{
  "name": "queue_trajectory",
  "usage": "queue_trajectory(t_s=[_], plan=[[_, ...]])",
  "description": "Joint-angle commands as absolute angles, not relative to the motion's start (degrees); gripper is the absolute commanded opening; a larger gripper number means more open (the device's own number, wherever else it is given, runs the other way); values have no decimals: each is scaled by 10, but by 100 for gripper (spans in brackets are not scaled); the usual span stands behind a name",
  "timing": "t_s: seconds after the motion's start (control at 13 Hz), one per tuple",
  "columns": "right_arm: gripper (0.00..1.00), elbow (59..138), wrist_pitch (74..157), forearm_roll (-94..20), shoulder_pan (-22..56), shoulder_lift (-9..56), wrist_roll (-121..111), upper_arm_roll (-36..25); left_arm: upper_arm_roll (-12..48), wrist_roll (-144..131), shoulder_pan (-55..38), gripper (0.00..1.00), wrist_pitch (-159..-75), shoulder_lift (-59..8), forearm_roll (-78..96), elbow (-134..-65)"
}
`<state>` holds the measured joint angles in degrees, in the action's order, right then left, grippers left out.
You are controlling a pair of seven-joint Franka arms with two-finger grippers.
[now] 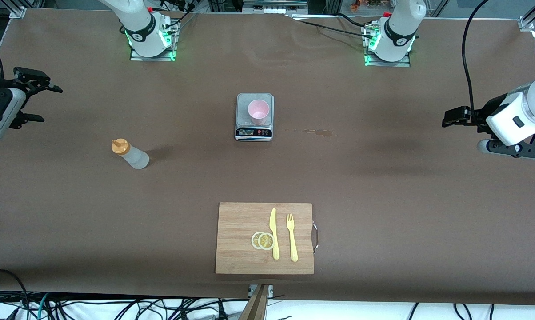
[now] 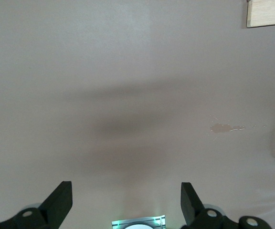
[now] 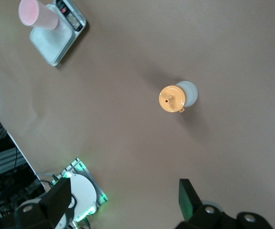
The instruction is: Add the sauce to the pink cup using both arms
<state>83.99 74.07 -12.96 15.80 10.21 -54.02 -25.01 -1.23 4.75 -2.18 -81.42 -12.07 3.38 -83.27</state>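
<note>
While both wide-open grippers [image 1: 40,101] [image 1: 449,118] hang at the table's ends, the sauce [image 1: 131,154] stands nearer the right one — untouched.

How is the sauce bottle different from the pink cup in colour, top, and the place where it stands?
The sauce bottle is whitish and translucent, while the pink cup is pale pink. The bottle is closed by an orange cap with a nozzle; the cup has an open round rim. The bottle stands directly on the table toward the right arm's end; the cup stands on the grey scale. Both are upright, and no gripper touches either.
</note>
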Motion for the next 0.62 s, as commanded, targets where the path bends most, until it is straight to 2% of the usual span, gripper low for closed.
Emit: queue_trajectory(t_s=[0.0, 0.31, 0.54], plan=[[100, 882, 765, -111, 162, 47, -450, -225, -12, 57, -23, 100, -804, -130, 31, -813], [100, 947, 816, -60, 162, -25, -259, -152, -12, 57, -24, 100, -804, -130, 31, -813], [100, 947, 820, 11, 162, -27, -165, -101, -12, 57, -23, 100, -804, -130, 31, -813]])
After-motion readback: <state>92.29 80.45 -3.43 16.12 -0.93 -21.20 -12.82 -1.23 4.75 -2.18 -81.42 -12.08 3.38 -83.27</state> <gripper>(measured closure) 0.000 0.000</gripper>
